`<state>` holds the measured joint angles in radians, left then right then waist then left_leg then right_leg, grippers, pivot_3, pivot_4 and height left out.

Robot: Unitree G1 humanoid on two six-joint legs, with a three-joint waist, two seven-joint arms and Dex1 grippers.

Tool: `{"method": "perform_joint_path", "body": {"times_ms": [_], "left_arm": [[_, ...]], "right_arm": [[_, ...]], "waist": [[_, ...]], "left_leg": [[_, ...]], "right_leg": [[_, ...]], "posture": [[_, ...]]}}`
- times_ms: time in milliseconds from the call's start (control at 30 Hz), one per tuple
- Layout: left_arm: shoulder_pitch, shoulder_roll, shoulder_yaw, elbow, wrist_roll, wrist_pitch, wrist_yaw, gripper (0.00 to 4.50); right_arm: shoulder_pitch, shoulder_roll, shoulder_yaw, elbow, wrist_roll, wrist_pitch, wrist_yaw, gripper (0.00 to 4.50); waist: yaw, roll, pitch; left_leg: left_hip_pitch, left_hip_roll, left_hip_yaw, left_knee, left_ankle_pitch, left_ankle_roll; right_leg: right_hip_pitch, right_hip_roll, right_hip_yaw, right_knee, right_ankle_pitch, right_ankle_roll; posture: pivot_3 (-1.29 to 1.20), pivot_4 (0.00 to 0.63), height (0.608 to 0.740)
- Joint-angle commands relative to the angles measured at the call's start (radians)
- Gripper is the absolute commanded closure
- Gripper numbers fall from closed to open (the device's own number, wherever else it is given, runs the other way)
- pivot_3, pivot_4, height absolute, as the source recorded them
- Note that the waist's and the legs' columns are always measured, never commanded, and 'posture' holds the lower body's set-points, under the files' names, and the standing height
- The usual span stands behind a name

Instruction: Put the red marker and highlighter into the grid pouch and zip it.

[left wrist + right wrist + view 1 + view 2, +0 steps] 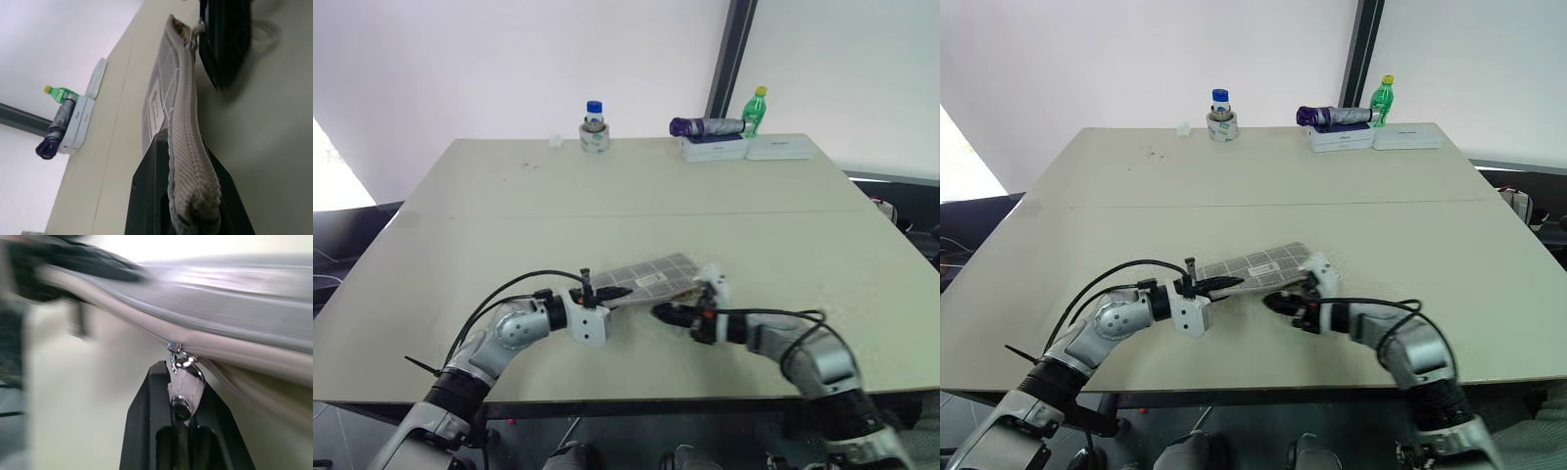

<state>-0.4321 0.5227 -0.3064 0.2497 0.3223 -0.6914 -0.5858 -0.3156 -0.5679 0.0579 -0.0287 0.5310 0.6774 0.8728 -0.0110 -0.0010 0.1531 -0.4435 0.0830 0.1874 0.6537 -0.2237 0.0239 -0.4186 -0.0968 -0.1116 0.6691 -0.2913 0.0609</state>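
Note:
The grid pouch [651, 272] is held up over the table [509, 215] near its front edge, between my two grippers. My left gripper [617, 292] is shut on the pouch's near end, and the pale zipper band [183, 112] runs out from between its black fingers [146, 196]. At the zipper's other end, my right gripper [661, 313] is shut on the pale zipper pull [186, 384] with its metal clasp. The red marker and the highlighter are out of view.
At the table's far edge stand a blue-capped jar [594, 125], a small white block [555, 141], a folded purple umbrella [705, 126] on white boxes [715, 149] and a green bottle [756, 110]. Bare tabletop lies between these and the pouch.

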Motion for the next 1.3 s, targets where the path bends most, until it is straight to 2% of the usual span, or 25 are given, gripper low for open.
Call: {"method": "perform_joint_path", "body": {"times_ms": [33, 200, 300, 400, 500, 600, 633, 767, 1000, 1200, 1300], "left_arm": [[0.011, 0.037, 0.049, -0.006, -0.036, 0.002, 0.014, 4.5], [0.011, 0.055, 0.05, 0.024, -0.104, 0.024, -0.023, 4.5], [-0.001, 0.053, 0.048, 0.044, -0.15, 0.045, -0.059, 4.5], [-0.028, 0.049, 0.075, 0.084, -0.213, 0.085, -0.08, 3.45], [-0.046, 0.08, 0.089, 0.147, -0.191, 0.033, -0.079, 1.94], [-0.032, 0.068, 0.149, 0.136, -0.289, 0.087, -0.082, 0.32], [-0.03, 0.064, 0.159, 0.13, -0.305, 0.101, -0.084, 0.06], [0.1, 0.144, 0.272, 0.062, -0.409, 0.157, -0.117, 0.06], [0.383, 0.207, 0.455, -0.137, -0.577, 0.314, -0.134, 0.06], [0.568, 0.218, 0.687, -0.253, -0.78, 0.544, -0.128, 0.06], [0.602, 0.23, 0.766, -0.256, -0.813, 0.583, -0.152, 0.06]], "right_arm": [[0.0, -0.089, -0.089, 0.046, -0.016, -0.055, 0.056, 4.44], [-0.036, -0.188, -0.144, 0.179, -0.058, -0.123, 0.082, 4.44], [-0.051, -0.187, -0.143, 0.2, -0.056, -0.137, 0.093, 4.44], [-0.069, -0.154, -0.145, 0.189, -0.029, -0.145, 0.11, 3.51], [-0.064, -0.134, -0.131, 0.146, -0.041, -0.16, 0.111, 1.95], [-0.057, -0.131, -0.132, 0.124, -0.053, -0.184, 0.114, 0.31], [-0.055, -0.132, -0.132, 0.123, -0.055, -0.187, 0.114, 0.06], [-0.048, -0.206, -0.157, 0.171, -0.093, -0.224, 0.158, 0.06], [-0.041, -0.243, -0.224, 0.2, -0.075, -0.278, 0.201, 0.06], [0.027, -0.293, -0.241, 0.255, -0.122, -0.516, 0.353, 0.06], [0.003, -0.296, -0.249, 0.324, -0.134, -0.591, 0.382, 0.06]], "waist": [[-0.001, 0.0, 0.0], [-0.005, 0.0, 0.0], [-0.003, 0.0, 0.0], [0.0, 0.0, 0.0], [-0.002, 0.0, 0.0], [-0.002, 0.0, 0.0], [-0.002, 0.0, 0.0], [-0.007, 0.0, 0.0], [-0.006, 0.0, 0.0], [-0.001, 0.0, 0.0], [-0.003, 0.0, 0.0]], "left_leg": [[0.0, 0.0, 0.0, 0.0, 0.0, 0.0], [0.001, 0.0, 0.001, -0.001, 0.0, 0.0], [0.001, 0.0, 0.001, -0.001, 0.0, 0.0], [0.001, 0.0, 0.001, -0.001, 0.0, 0.0], [0.001, 0.0, 0.001, -0.001, 0.0, 0.0], [0.001, 0.001, 0.001, -0.001, 0.0, -0.001], [0.0, 0.001, 0.001, -0.001, 0.0, -0.001], [0.001, 0.001, 0.001, -0.001, 0.001, -0.002], [0.001, 0.001, 0.001, -0.002, 0.001, -0.001], [0.001, 0.001, 0.001, -0.002, 0.0, -0.001], [0.002, 0.001, 0.001, -0.002, 0.0, -0.001]], "right_leg": [[0.0, 0.0, 0.0, 0.0, 0.0, 0.0], [0.0, 0.001, 0.0, 0.0, 0.0, 0.0], [0.0, 0.001, 0.0, 0.0, 0.0, 0.0], [0.0, 0.001, 0.0, 0.0, 0.0, 0.0], [0.0, 0.001, 0.0, 0.0, 0.0, 0.0], [0.0, 0.0, 0.0, 0.0, 0.0, 0.0], [0.0, 0.0, 0.0, 0.0, 0.0, 0.0], [-0.001, 0.0, 0.0, 0.0, 0.0, 0.0], [-0.001, 0.0, 0.001, 0.0, 0.0, 0.0], [0.0, -0.001, 0.0, -0.002, 0.0, 0.0], [0.0, 0.0, 0.0, -0.002, 0.0, 0.0]], "posture": [[0.0, 0.15, 0.74], [0.0, 0.15, 0.74], [0.0, 0.15, 0.74], [0.0, 0.15, 0.74], [0.0, 0.15, 0.74], [0.0, 0.15, 0.74], [0.0, 0.15, 0.74], [0.0, 0.15, 0.74], [0.0, 0.15, 0.74], [0.0, 0.15, 0.74], [0.0, 0.15, 0.74]]}}
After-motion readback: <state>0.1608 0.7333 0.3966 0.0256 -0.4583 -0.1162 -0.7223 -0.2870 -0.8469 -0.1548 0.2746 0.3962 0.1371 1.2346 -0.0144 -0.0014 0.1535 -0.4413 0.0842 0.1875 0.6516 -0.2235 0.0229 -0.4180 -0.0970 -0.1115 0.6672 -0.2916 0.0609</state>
